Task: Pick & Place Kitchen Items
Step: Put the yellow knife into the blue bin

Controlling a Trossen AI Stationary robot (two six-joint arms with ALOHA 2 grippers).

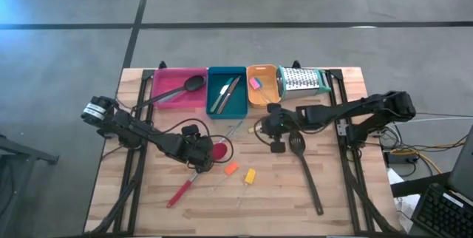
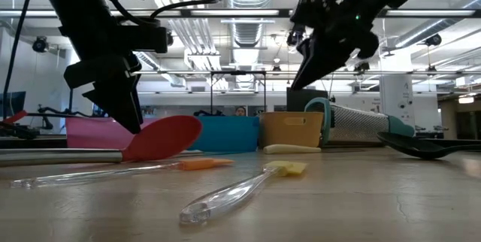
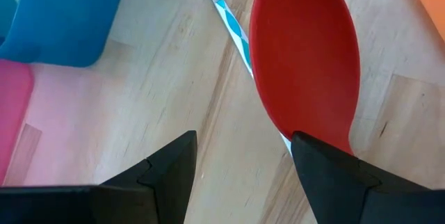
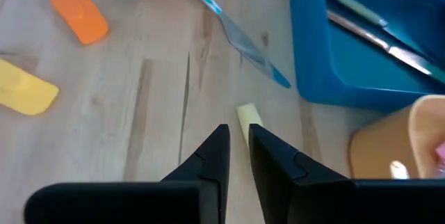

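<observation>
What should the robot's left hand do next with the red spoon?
Probably slide a little sideways so the red spoon sits between its fingers, then go down. The left hand hangs open just above the table, but the spoon's bowl lies beside one finger, not in the gap yet.

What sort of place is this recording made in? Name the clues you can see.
Probably a robotics lab or workshop, not a home kitchen. The wooden table stands on a bare grey floor, the low view shows exposed ceiling ducts and strip lights, and cables run beside the table.
</observation>
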